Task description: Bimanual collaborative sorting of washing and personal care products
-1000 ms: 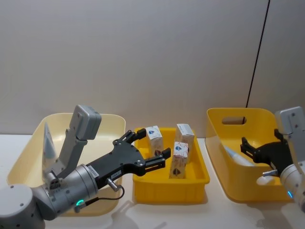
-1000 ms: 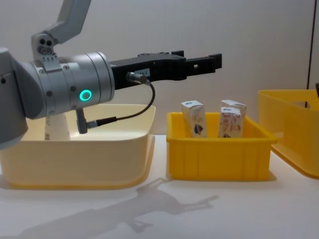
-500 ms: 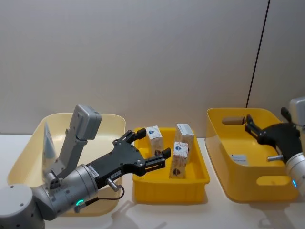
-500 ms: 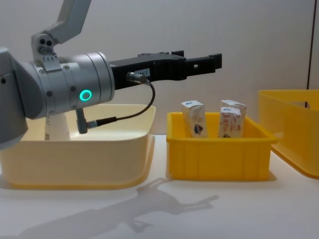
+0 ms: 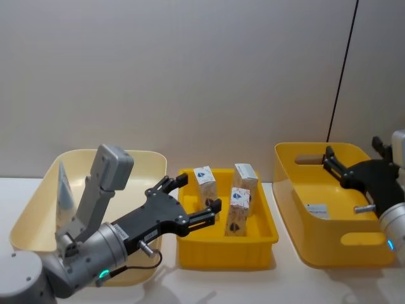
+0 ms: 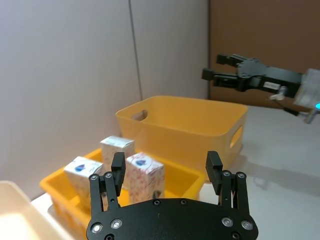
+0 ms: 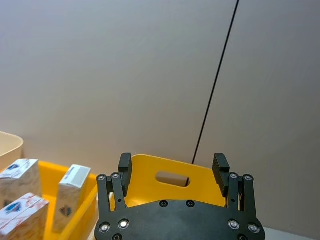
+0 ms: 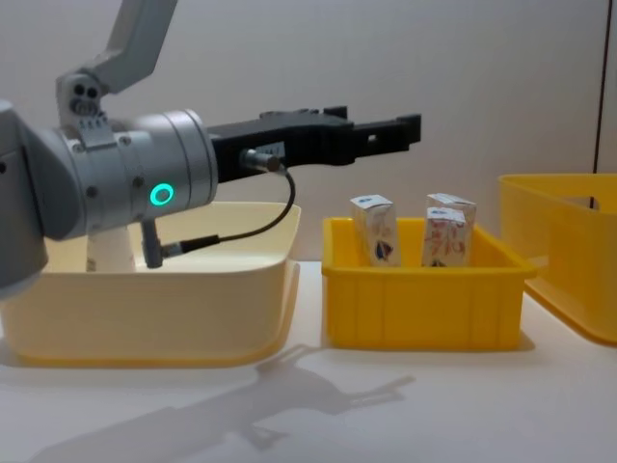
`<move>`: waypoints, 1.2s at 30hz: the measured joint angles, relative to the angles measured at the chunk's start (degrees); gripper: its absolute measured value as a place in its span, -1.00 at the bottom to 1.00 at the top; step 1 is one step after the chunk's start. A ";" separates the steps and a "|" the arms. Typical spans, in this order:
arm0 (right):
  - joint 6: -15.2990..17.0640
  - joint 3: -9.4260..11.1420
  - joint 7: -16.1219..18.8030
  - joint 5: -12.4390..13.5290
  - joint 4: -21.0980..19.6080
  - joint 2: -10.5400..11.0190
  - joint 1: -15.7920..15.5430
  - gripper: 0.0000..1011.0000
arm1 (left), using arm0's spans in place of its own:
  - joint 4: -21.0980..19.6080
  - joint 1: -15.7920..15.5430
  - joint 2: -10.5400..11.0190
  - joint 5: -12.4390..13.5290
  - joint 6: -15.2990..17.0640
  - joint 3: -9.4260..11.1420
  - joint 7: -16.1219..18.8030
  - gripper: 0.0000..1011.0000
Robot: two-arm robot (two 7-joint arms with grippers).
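Three small white cartons (image 5: 204,182) (image 5: 245,177) (image 5: 238,210) stand in the yellow tray (image 5: 224,256), and the chest view shows them too (image 8: 376,230). A tall light-blue tube (image 5: 64,191) leans upright in the cream bin (image 5: 31,218), partly behind my left arm. My left gripper (image 5: 197,193) hovers open over the tray's left side, above the cartons (image 6: 145,172), with nothing between its fingers (image 6: 118,167). Above the yellow basket (image 5: 329,250) my right gripper (image 5: 352,149) hangs open and empty.
A small white patch (image 5: 316,209) lies on the basket's floor. The tray sits between the bin and the basket on a white table, with bare table in front. A grey wall stands close behind. In the left wrist view the right gripper (image 6: 227,75) is seen farther off.
My right gripper has risen out of the yellow basket and now hangs above it. My left arm has drawn back a little toward the bin.
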 joint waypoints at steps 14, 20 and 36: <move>-1.13 -2.52 0.70 4.13 -4.29 0.71 -6.97 0.98 | -4.02 5.38 1.82 5.37 -0.39 -0.54 9.97 0.98; -1.69 -3.70 1.00 6.17 -6.43 1.07 -10.41 0.98 | -5.88 7.87 2.67 7.84 -0.59 -0.77 14.53 0.98; -3.05 -6.66 1.73 10.96 -11.45 1.88 -18.49 0.98 | -10.51 14.05 4.77 14.04 -1.06 -1.38 26.05 0.98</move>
